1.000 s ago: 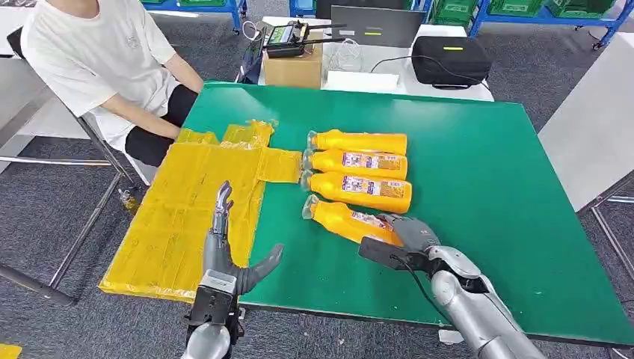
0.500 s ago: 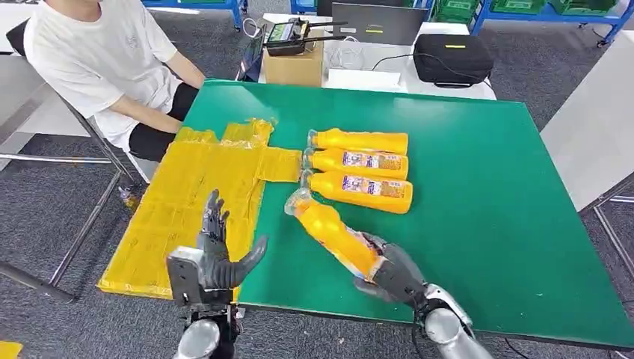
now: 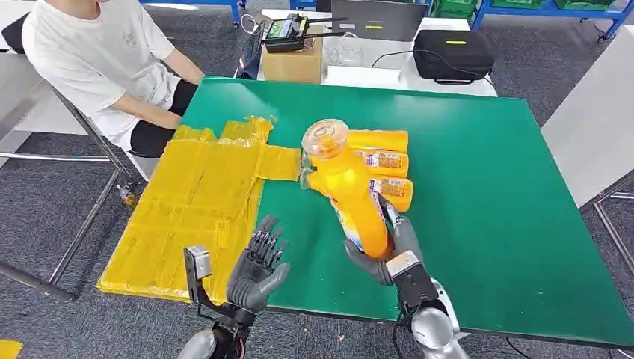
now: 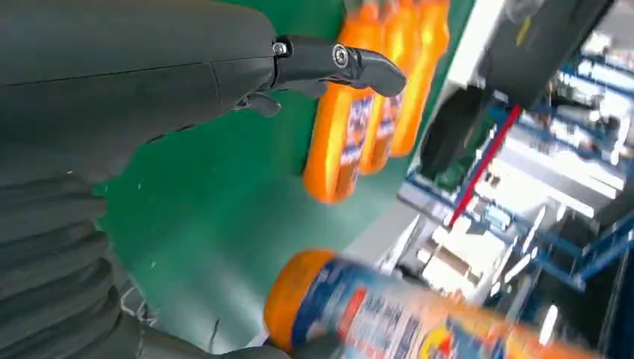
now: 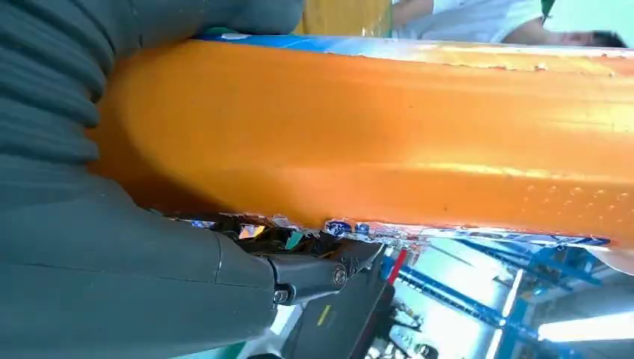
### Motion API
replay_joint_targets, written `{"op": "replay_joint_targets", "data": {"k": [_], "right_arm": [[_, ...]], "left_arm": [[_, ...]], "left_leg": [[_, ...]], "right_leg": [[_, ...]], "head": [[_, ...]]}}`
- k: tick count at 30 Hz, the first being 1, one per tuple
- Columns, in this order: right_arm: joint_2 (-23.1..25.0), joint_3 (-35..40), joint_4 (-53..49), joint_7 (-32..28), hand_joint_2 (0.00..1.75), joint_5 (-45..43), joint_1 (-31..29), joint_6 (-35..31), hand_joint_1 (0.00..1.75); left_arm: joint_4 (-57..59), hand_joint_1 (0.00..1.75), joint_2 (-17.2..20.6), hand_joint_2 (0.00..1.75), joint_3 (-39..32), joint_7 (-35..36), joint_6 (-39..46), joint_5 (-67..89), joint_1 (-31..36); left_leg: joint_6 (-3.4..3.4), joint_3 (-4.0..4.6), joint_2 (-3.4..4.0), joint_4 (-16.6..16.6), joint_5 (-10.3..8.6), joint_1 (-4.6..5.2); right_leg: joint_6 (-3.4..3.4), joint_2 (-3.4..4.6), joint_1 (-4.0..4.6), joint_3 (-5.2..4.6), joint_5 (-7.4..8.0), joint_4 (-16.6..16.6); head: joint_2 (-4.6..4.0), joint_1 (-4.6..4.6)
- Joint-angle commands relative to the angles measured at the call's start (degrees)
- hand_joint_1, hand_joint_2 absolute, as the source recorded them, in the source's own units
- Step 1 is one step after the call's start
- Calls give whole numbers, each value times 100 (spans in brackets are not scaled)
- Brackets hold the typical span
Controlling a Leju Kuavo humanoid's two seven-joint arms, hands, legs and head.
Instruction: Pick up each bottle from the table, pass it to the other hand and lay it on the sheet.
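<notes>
Fingers (image 3: 407, 238) of right hand (image 3: 389, 254) wrapped round lower body of held bottle (image 3: 345, 191), lifted off the green counter (image 3: 486, 194), cap end tilted up toward the head camera. Left hand (image 3: 258, 271) holds nothing, fingers spread, palm raised near the counter's front edge beside the yellow sheet (image 3: 194, 202). Three more bottles (image 3: 385, 161) lie side by side on the counter behind the lifted one. Person (image 3: 97, 60) seated at far left.

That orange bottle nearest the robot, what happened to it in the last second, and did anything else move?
The right hand lifted that bottle off the green table and tipped it upward, cap toward the camera. The left hand moved down with fingers spread, holding nothing. The three other bottles and yellow sheet stayed put.
</notes>
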State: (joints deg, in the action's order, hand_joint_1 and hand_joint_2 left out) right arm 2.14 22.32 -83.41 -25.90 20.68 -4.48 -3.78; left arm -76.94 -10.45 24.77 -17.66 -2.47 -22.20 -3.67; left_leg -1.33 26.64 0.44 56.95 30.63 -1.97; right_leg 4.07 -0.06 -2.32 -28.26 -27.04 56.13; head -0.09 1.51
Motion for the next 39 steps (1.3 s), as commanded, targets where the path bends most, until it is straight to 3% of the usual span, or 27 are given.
{"op": "replay_joint_targets", "data": {"k": [1,3,9,14,32,33,35,36,39], "right_arm": [[231,916,964,-103,175,400,-644,198,175],[299,1337,1309,-99,175,627,-781,251,175],[350,2416,1590,-142,175,1051,-813,428,175],[332,2938,1754,-58,175,1241,-994,285,175],[292,3166,1798,-102,175,1075,-1121,383,175],[274,3204,1825,-100,175,1073,-1138,380,175],[244,3239,1863,-75,175,1060,-1153,325,175],[225,3255,1903,-63,175,1023,-1172,378,175],[190,3311,1997,-52,175,1034,-1225,418,175]], "left_arm": [[-27,0,400,175,457,33,-231,120,128],[-133,0,359,175,400,-92,-68,278,123],[-272,0,12,175,-265,-356,1687,831,160],[-344,0,-73,175,-379,-317,1662,335,187],[-357,0,-61,175,-389,-293,1346,-224,227],[-414,14,-60,175,-396,-264,1257,-333,209],[-489,159,-52,175,-433,-110,921,-711,174],[-494,175,-38,175,-445,-41,830,-824,175],[-538,175,-17,175,-466,-83,748,-836,176]], "left_leg": [[12,-7,20,-12,-1,-1],[14,-8,23,-17,-3,-2],[12,-5,16,-13,-1,-5],[15,-1,10,-12,-2,-5],[14,3,-14,-13,-7,-3],[15,4,-17,-15,-9,-5],[11,4,-13,-9,-5,-4],[10,4,-10,-7,-4,-5],[17,2,-15,-18,-10,-5]], "right_leg": [[-22,23,5,-5,7,-6],[-27,26,8,-6,11,-12],[-24,18,9,-2,6,-9],[-23,14,9,-3,6,-12],[-25,-11,8,-5,2,-16],[-28,-14,11,-4,4,-20],[-22,-11,9,-6,1,-13],[-20,-8,9,-7,1,-12],[-29,-12,12,-4,6,-23]], "head": [[0,0],[0,-2],[0,-2],[0,0],[0,0],[0,-2],[0,-2],[0,-2],[0,-2]]}}
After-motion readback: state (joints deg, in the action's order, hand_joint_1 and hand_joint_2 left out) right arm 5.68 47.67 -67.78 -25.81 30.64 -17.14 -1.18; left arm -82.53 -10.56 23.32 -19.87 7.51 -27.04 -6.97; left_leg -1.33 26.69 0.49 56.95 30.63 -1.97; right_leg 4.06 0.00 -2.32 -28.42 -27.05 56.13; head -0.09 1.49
